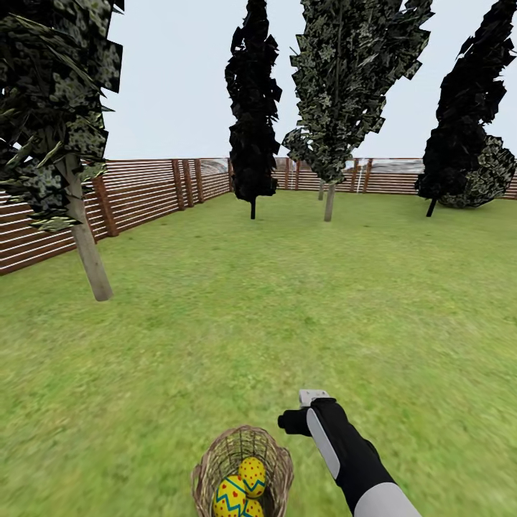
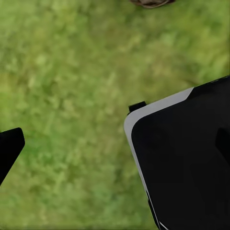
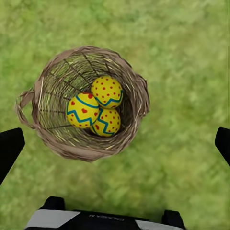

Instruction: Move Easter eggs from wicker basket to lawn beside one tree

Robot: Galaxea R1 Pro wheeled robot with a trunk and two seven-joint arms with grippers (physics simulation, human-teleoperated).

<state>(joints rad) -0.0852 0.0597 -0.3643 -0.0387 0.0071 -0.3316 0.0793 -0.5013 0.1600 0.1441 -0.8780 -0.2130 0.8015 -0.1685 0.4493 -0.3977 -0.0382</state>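
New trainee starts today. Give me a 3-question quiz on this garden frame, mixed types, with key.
1. True or false: one egg already lies on the lawn.
2. How many eggs sit in the wicker basket?
3. The right hand is: A) shut on an egg B) open above the basket C) touching a tree.

Key: 1 false, none is seen on the grass; 2 three; 3 B.

The head view's lower edge cuts the wicker basket [image 1: 243,470] and its lowest Easter egg [image 1: 253,509]. In the left wrist view, only a sliver of basket rim [image 2: 152,3] shows.
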